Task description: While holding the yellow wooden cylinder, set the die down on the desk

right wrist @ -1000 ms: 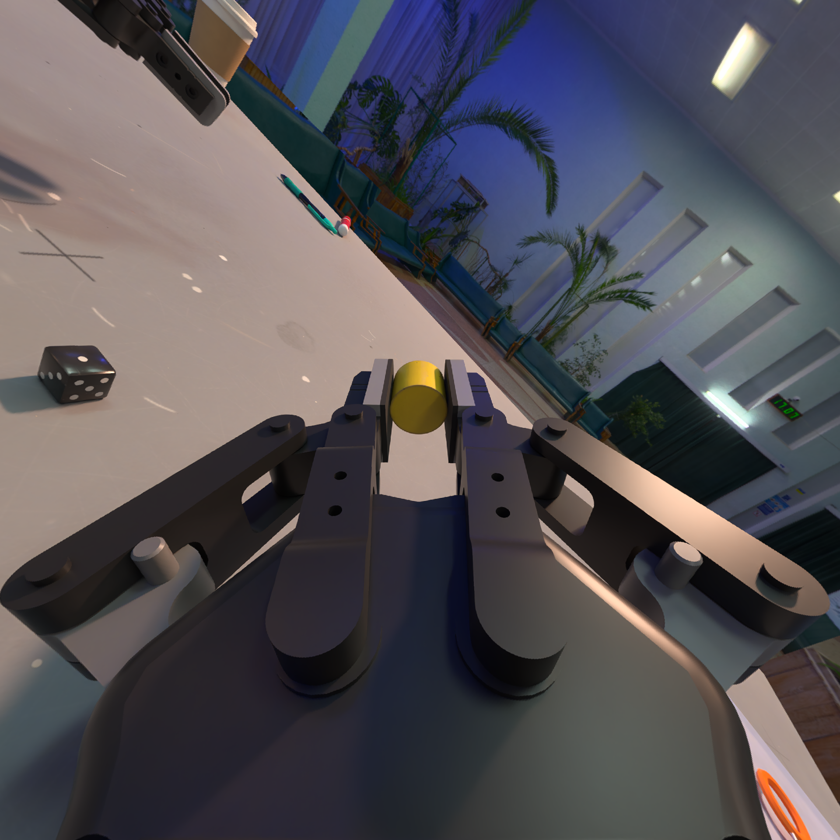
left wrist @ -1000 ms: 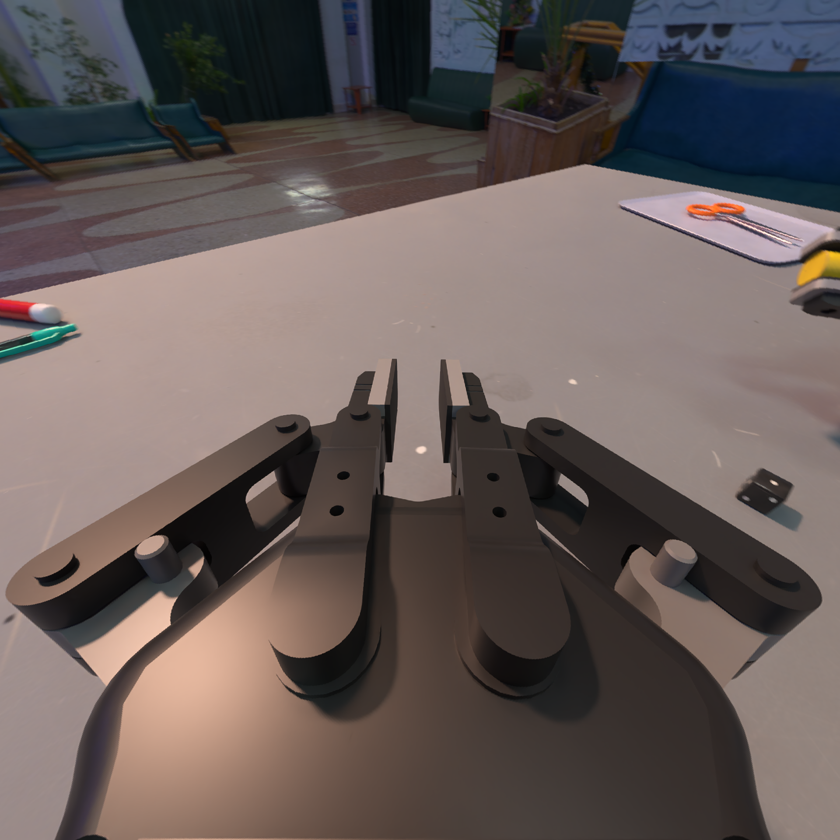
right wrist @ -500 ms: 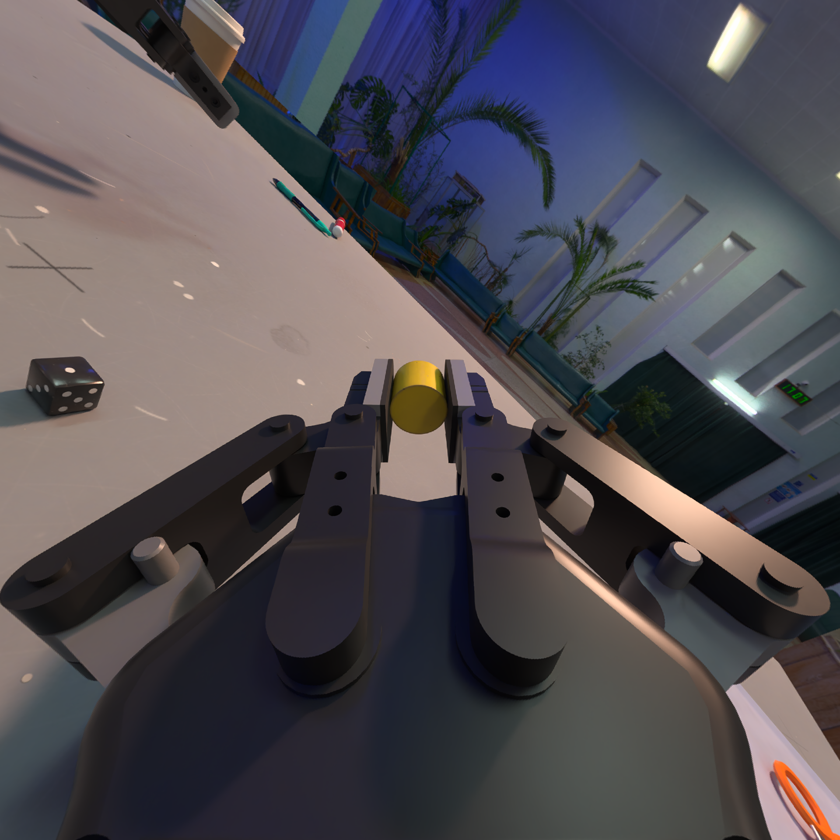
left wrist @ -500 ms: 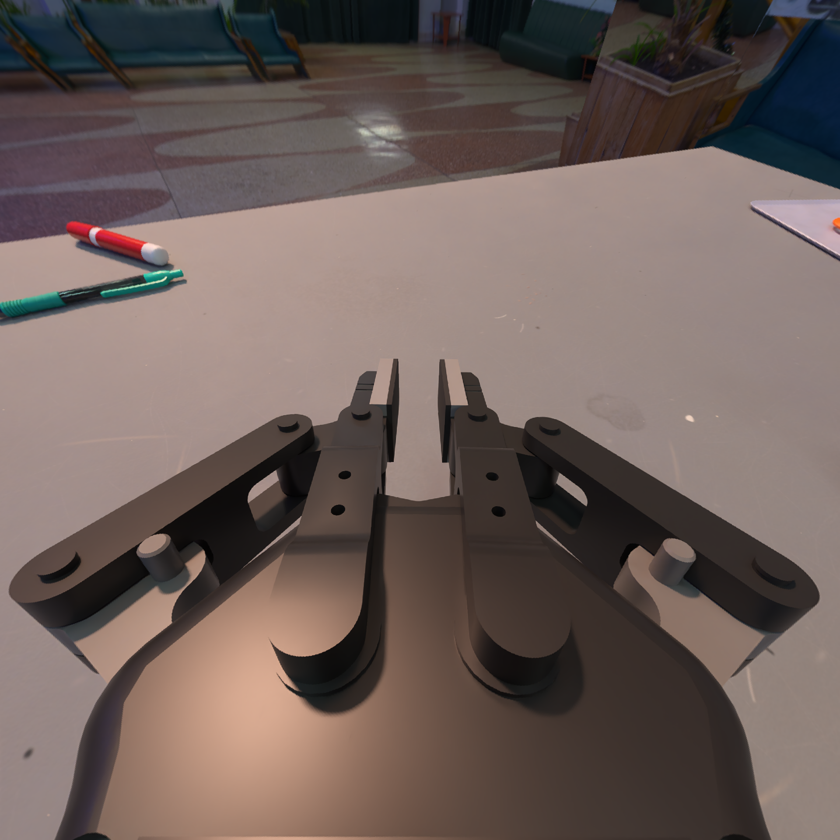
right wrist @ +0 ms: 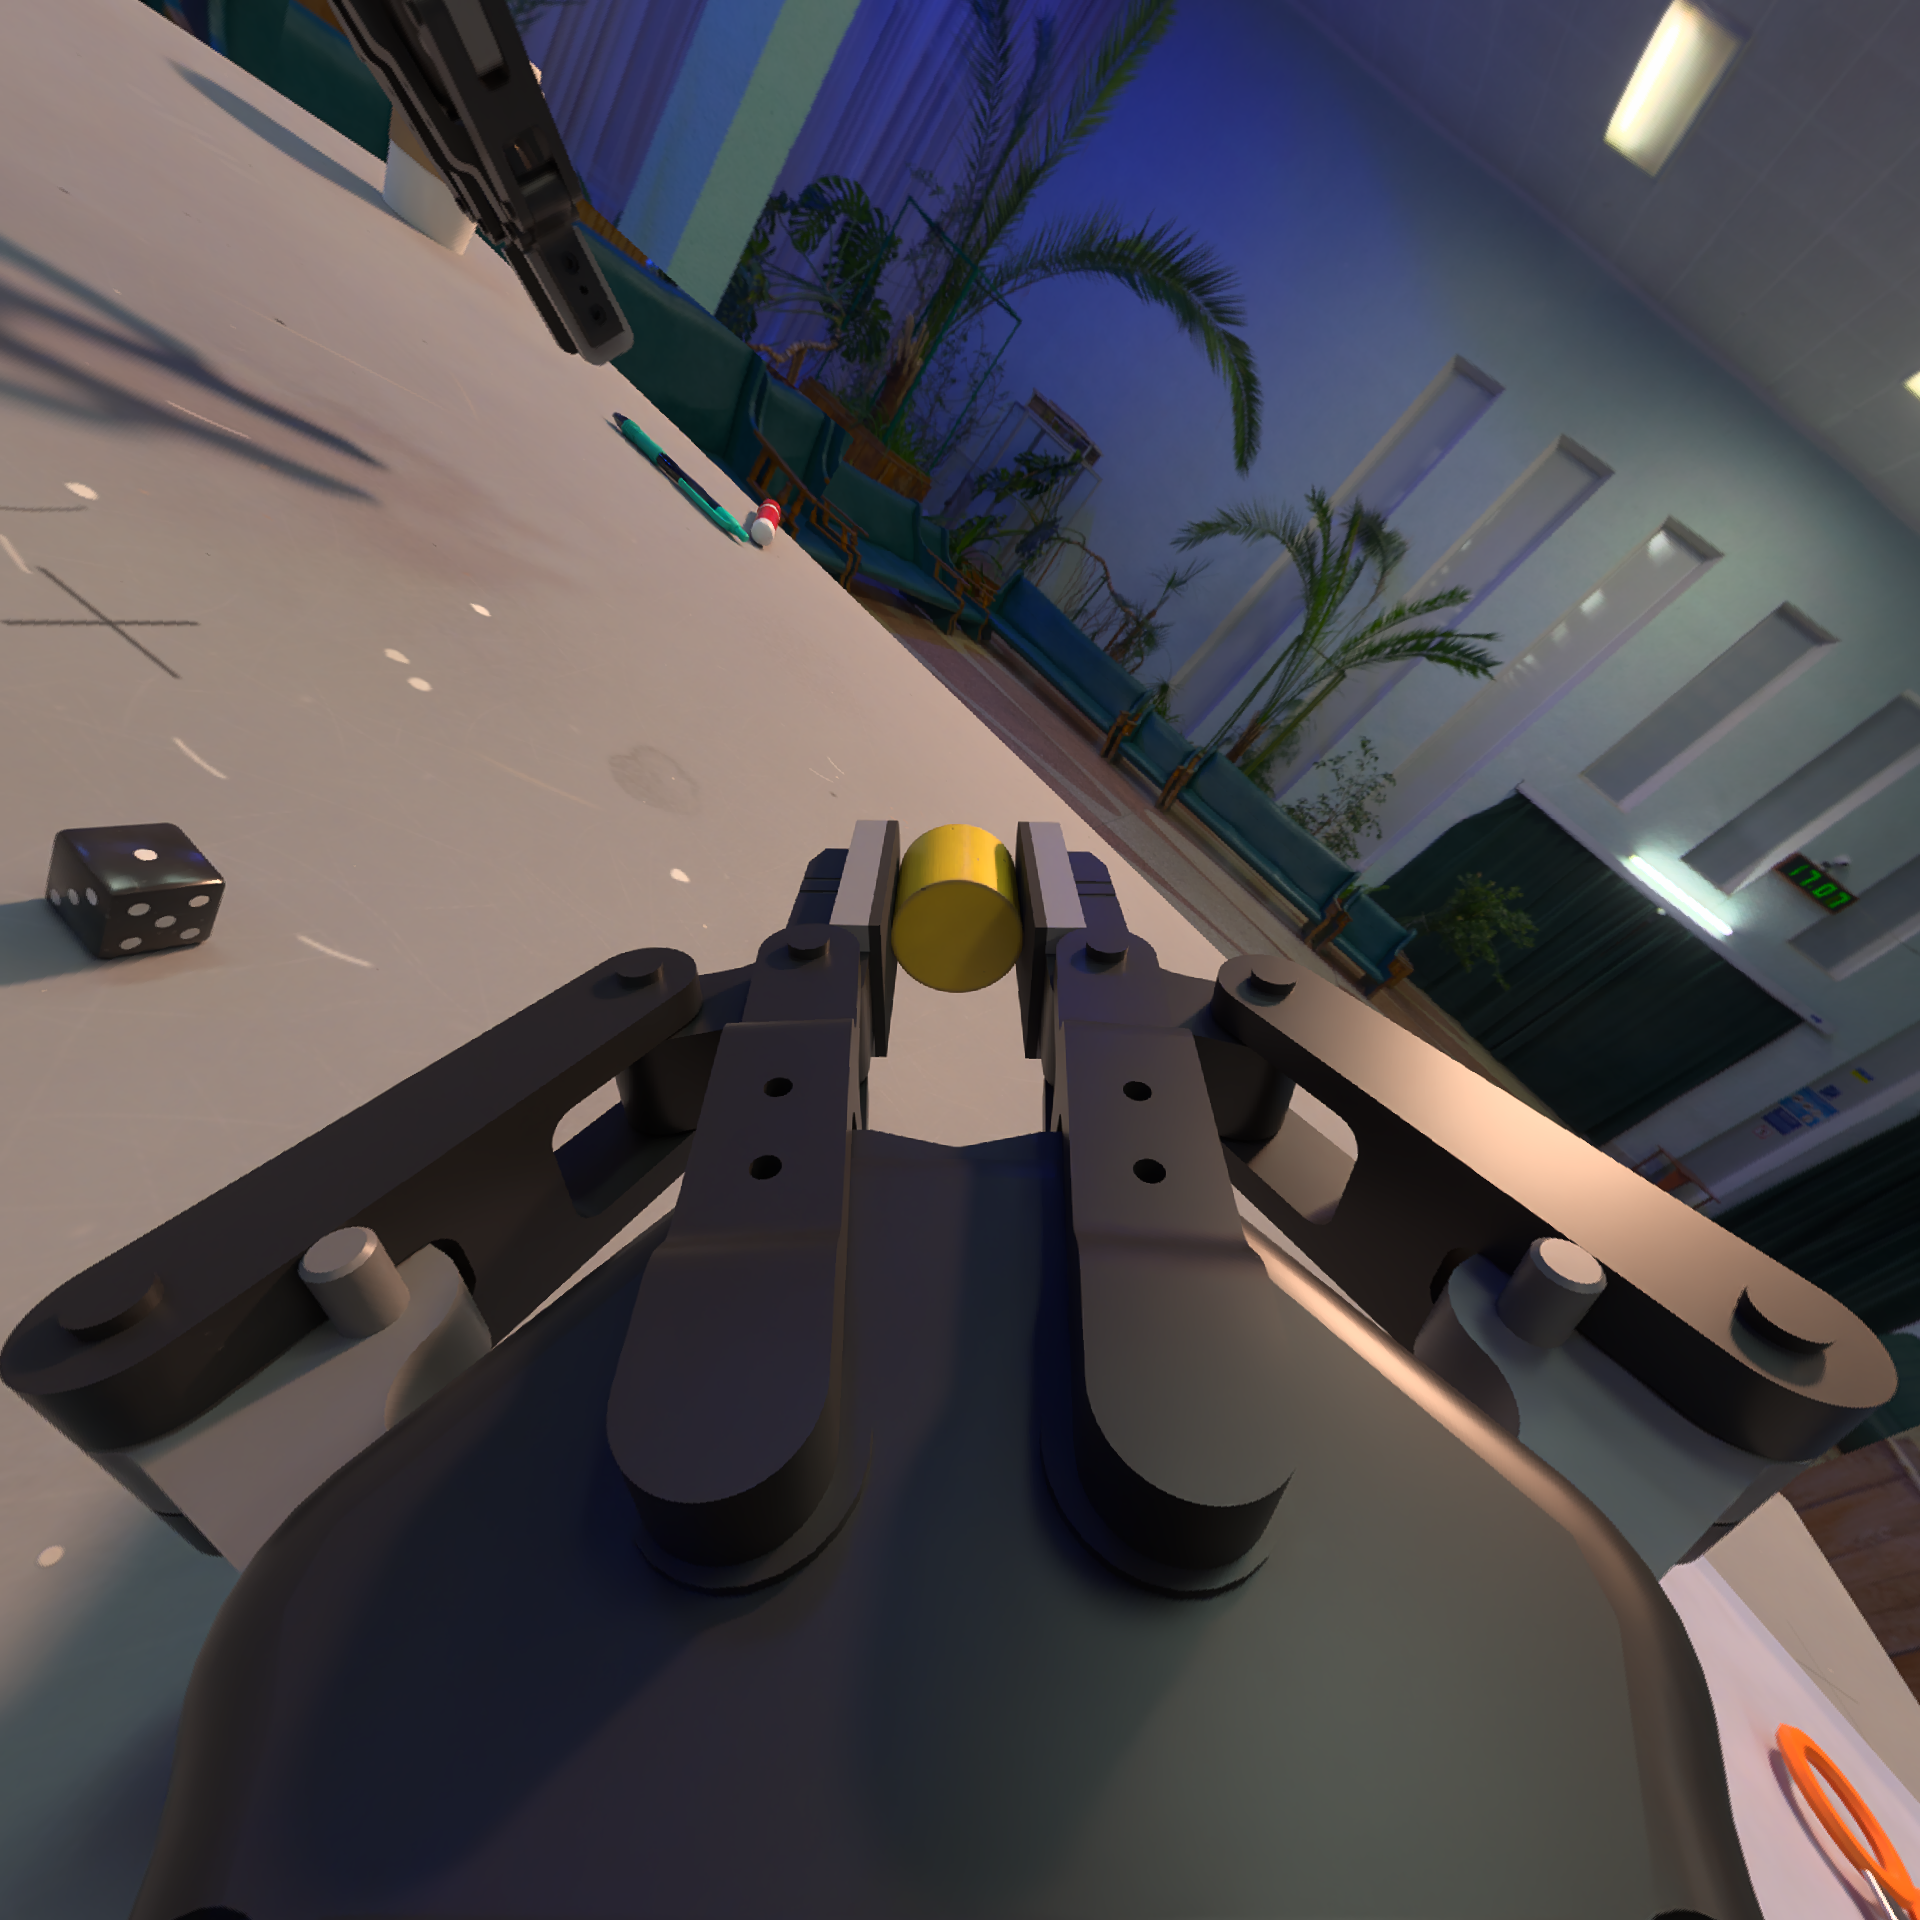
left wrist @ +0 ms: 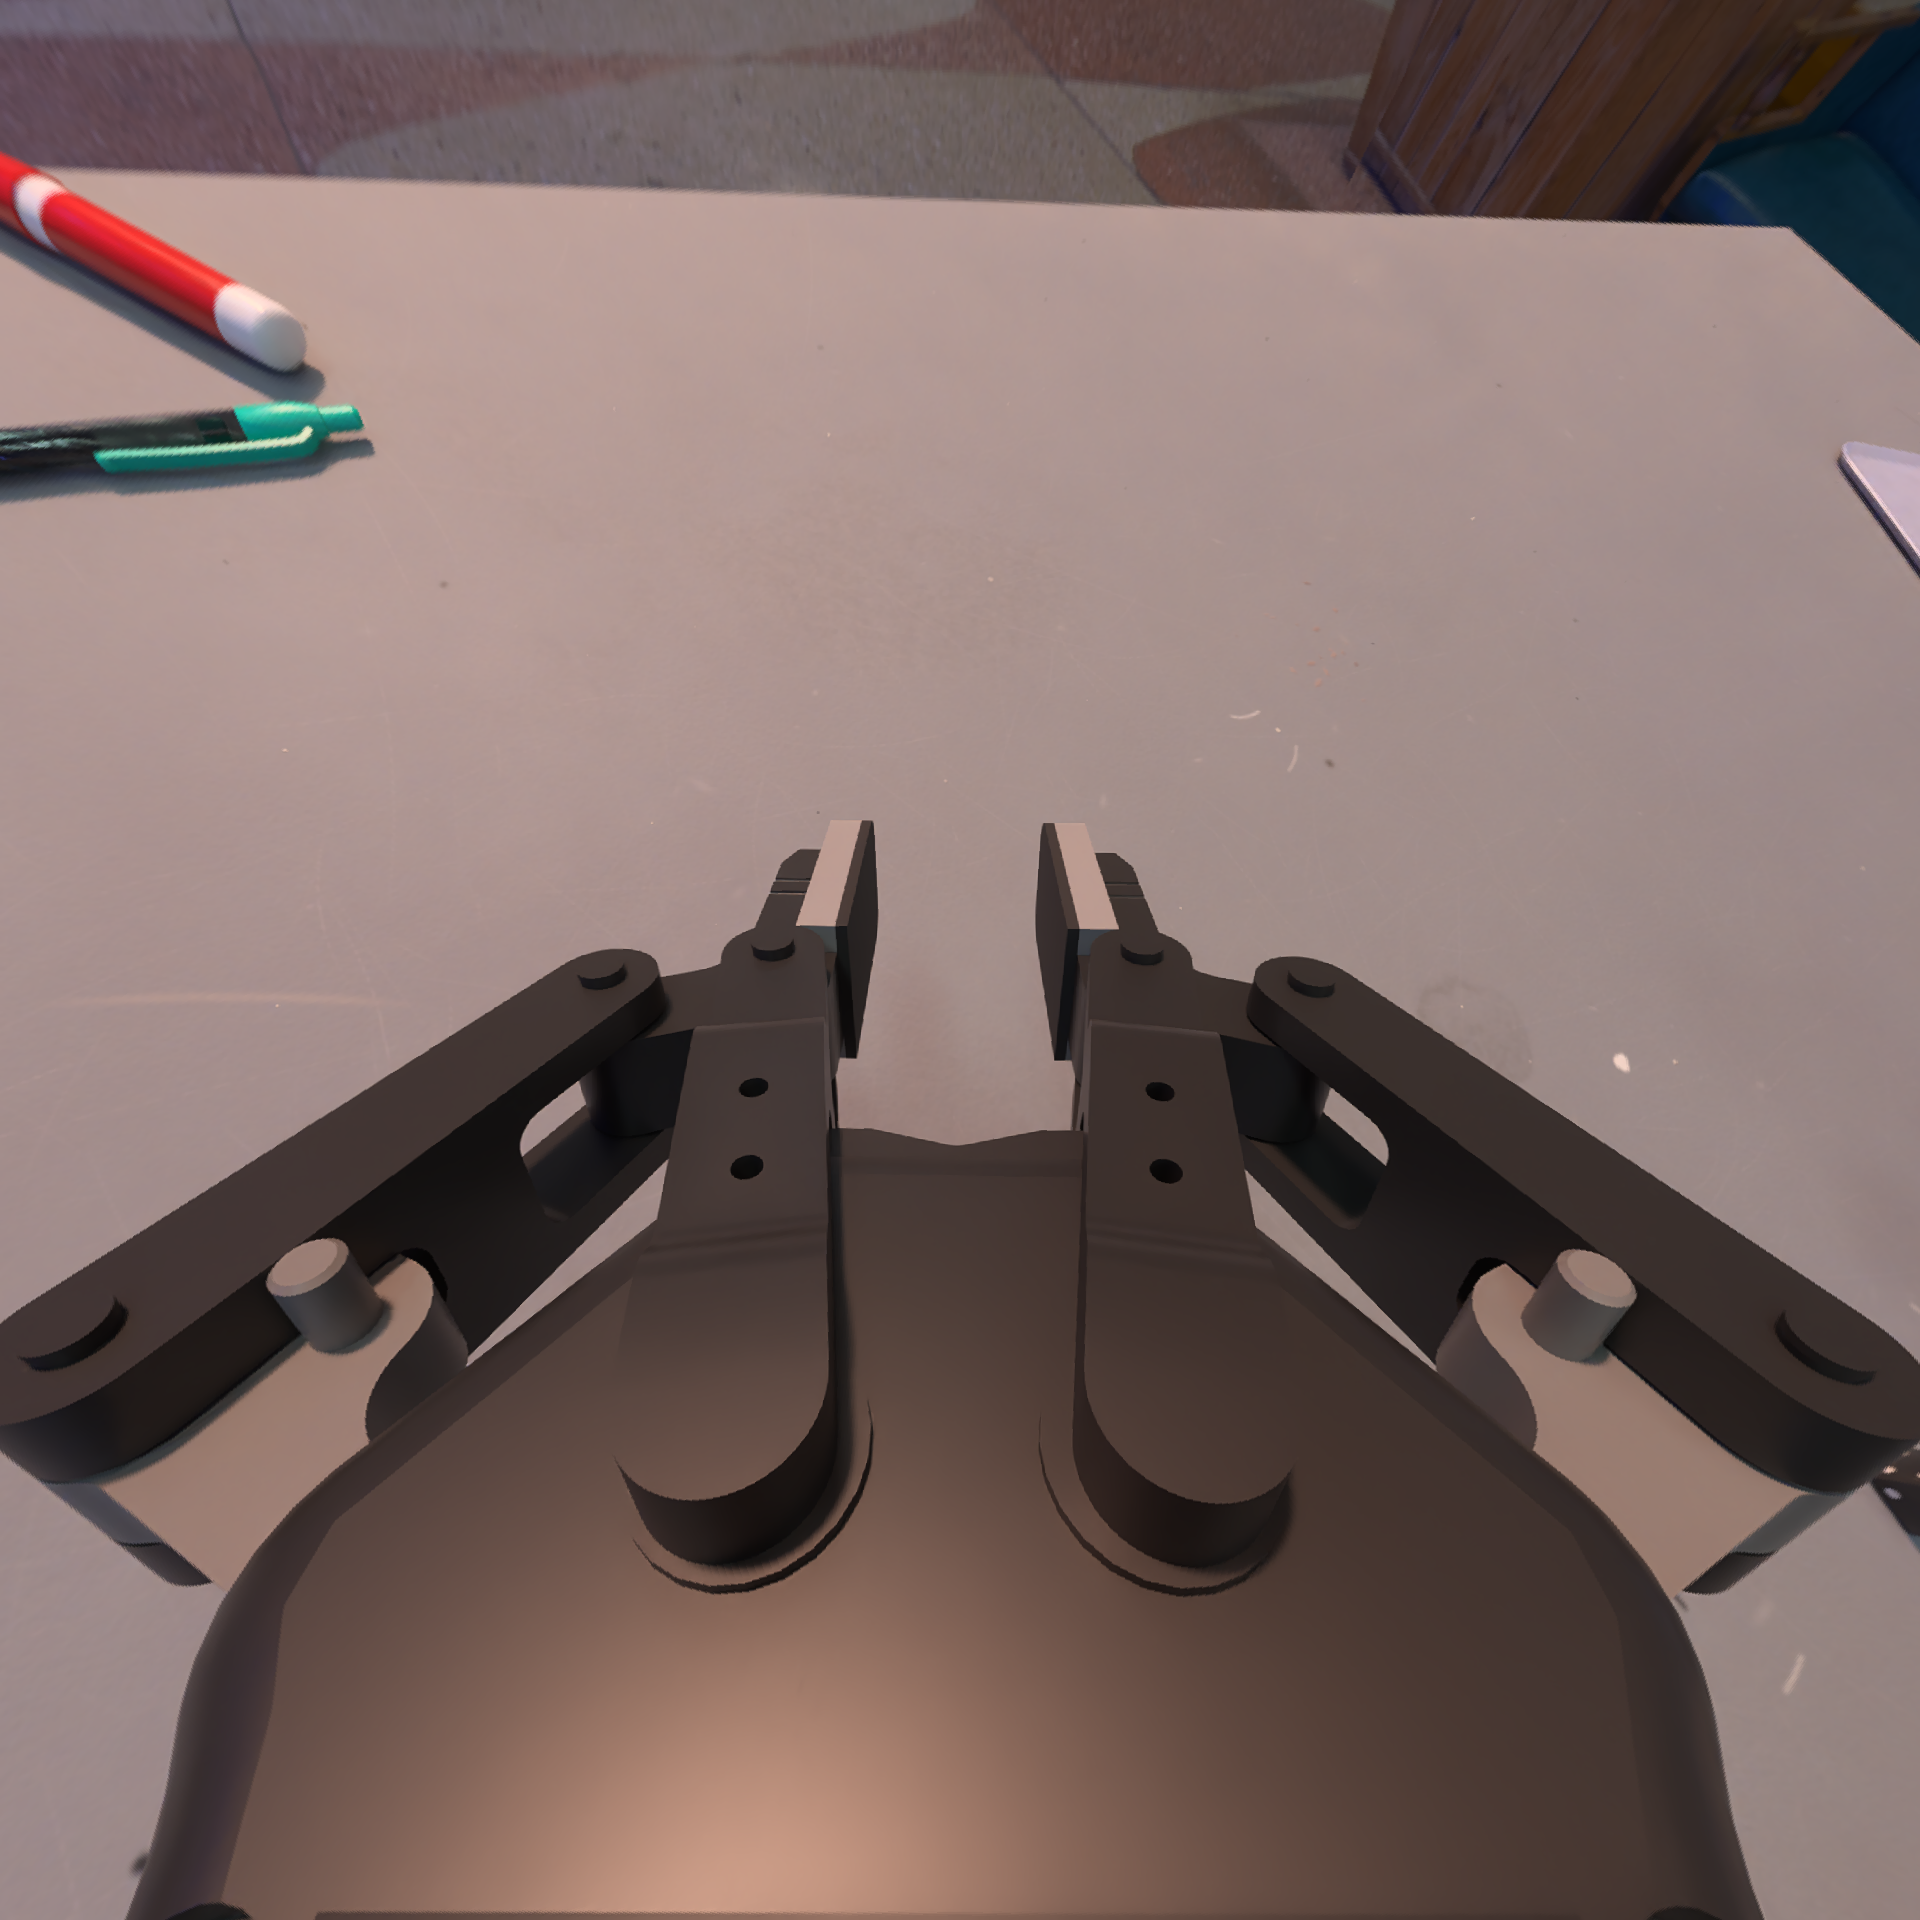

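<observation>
The black die (right wrist: pixel 135 888) with white pips rests on the grey desk (right wrist: pixel 416 831), left of my right gripper. My right gripper (right wrist: pixel 956 883) is shut on the yellow wooden cylinder (right wrist: pixel 956 914), held crosswise between the pads above the desk. My left gripper (left wrist: pixel 956 873) is open and empty, its fingers apart over bare desk (left wrist: pixel 935 520). It also shows in the right wrist view (right wrist: pixel 499 177), raised above the far desk. A dark sliver at the right edge of the left wrist view (left wrist: pixel 1903 1512) may be the die.
A red marker (left wrist: pixel 156 275) and a green pen (left wrist: pixel 197 442) lie at the far left. A white tray corner (left wrist: pixel 1891 499) is at the right, with orange scissors (right wrist: pixel 1829 1818) on it. A paper cup (right wrist: pixel 421 197) stands behind the left arm. A cross mark (right wrist: pixel 104 623) is on the desk.
My left gripper has swung left and away from the die, tilted down toward the desk, and its fingers have spread wider. My right gripper still holds the cylinder.
</observation>
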